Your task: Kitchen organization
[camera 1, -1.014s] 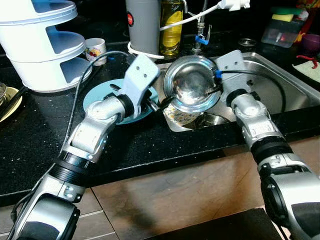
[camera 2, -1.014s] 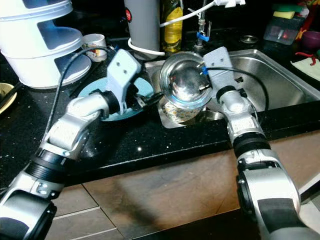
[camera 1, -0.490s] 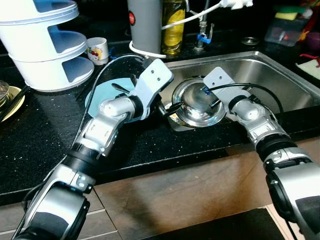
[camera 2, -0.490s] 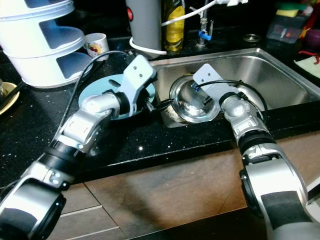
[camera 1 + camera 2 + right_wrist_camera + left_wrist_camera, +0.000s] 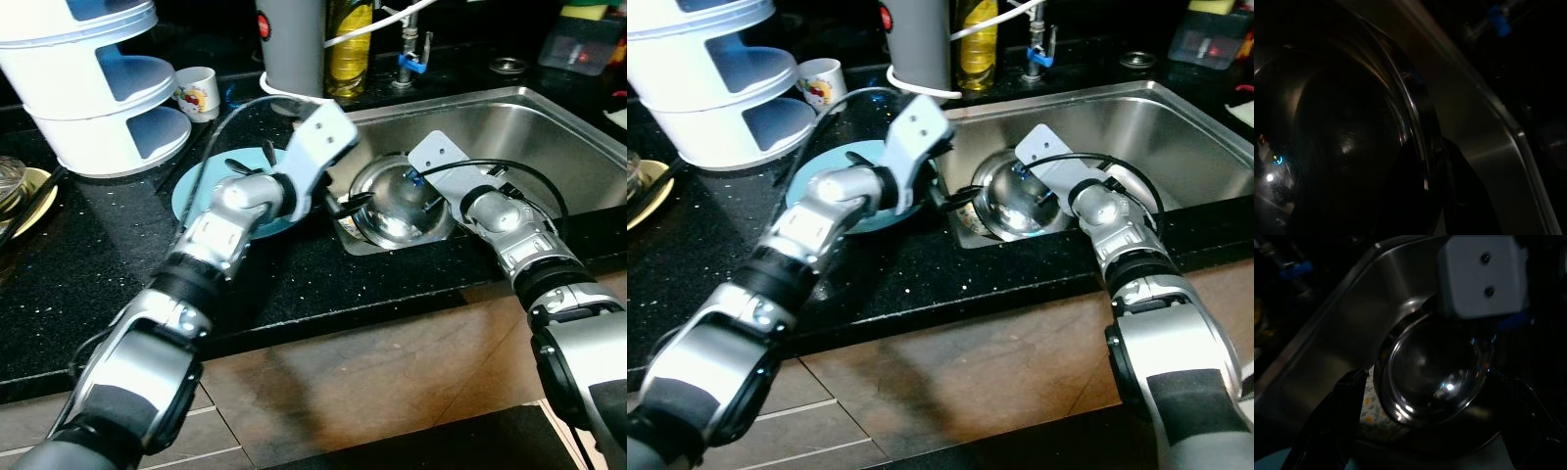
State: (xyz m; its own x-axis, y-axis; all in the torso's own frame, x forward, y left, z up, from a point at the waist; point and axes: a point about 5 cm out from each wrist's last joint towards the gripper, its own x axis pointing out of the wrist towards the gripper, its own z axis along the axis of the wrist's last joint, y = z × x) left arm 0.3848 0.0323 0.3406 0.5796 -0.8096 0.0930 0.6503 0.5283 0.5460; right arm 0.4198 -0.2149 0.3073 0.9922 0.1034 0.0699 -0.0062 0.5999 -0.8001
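Steel bowl sits low in the near-left corner of the sink, tilted, resting on a flowered dish beneath it.

Right claw: pinching the bowl's rim, one finger inside, one outside, per the right wrist view.

Left claw: at the bowl's left edge, over the sink lip. Fingers spread, one seen just beside the bowl, not touching as far as I can tell.

Risks, judged:
- Thin rim pinch on smooth steel; the bowl could pivot or slip out if lifted fast.
- Bowl rests on the dish, so dragging it sideways may shift or chip the dish.
- Left claw is close to the bowl; closing or advancing could knock it against the right claw's hold.
- Cable and tap stand behind the sink; a high swing may snag.

Surface: black speckled counter, glossy. On it a blue plate under the left arm, white tiered rack, small mug, grey canister, oil bottle. Cabinet front brown tile. Room dim; wrist views dark.
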